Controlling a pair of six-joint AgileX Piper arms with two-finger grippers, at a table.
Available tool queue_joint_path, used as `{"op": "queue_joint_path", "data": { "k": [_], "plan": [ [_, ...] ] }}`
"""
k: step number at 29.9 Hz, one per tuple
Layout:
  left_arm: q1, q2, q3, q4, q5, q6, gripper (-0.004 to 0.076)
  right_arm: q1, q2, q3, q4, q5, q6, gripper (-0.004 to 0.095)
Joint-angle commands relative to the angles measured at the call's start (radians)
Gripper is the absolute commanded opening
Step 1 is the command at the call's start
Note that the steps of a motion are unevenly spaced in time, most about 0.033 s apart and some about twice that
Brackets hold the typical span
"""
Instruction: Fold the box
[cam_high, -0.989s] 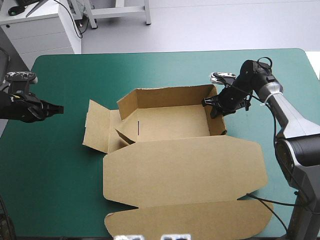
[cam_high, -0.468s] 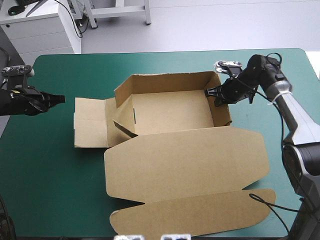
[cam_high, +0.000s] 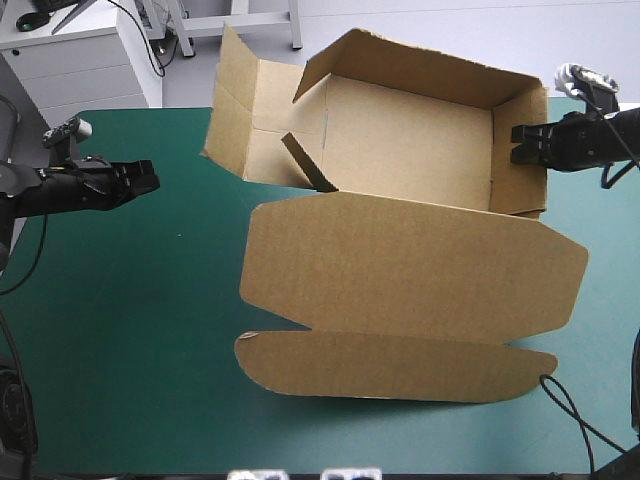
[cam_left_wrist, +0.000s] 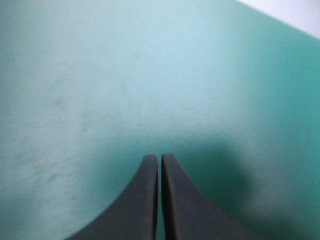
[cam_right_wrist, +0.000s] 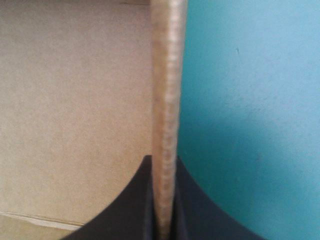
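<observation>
The box (cam_high: 415, 265) is held up off the table, lid flat nearest me. The left gripper (cam_high: 150, 180), pressed together, hangs empty off to its left. Farther back, the tray has just tipped up and shifted right, so I'd guess it's being repositioned. The high and right wrist views show the right gripper (cam_right_wrist: 164, 160) pinching its wall edge.

bare teal-green cover (cam_high: 130, 330) along the left side — free passage, brown box (cam_high: 410, 260) filling centre and right

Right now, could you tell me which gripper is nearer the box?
Right. The right gripper grips the box by its right wall; the left gripper hangs apart to its left.
</observation>
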Motion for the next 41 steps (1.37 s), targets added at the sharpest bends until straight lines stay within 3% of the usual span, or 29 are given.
{"op": "queue_joint_path", "data": {
  "k": [1, 8, 16, 27, 34, 41],
  "plan": [
    [-0.002, -0.018, -0.031, -0.343, 0.049, 0.124, 0.0008, -0.016, -0.098, -0.034, 0.086, 0.016, -0.023, -0.0019],
    [-0.041, -0.028, -0.031, -0.587, 0.269, 0.263, -0.0008, -0.014, -0.127, -0.034, 0.184, 0.016, -0.061, -0.0017],
    [-0.059, -0.094, -0.031, -0.577, 0.290, 0.263, -0.0008, 0.042, -0.127, -0.034, 0.176, 0.010, -0.061, -0.0015],
    [-0.059, -0.200, -0.031, -0.465, 0.299, 0.231, -0.0008, 0.195, -0.127, -0.034, 0.134, -0.126, -0.036, -0.0013],
    [-0.059, -0.268, -0.031, -0.430, 0.299, 0.229, -0.0008, 0.282, -0.127, -0.034, 0.012, -0.185, 0.008, -0.0013],
    [-0.059, -0.310, -0.031, -0.383, 0.299, 0.193, -0.0008, 0.346, -0.127, -0.032, -0.006, -0.269, 0.034, -0.0013]
  ]
}}
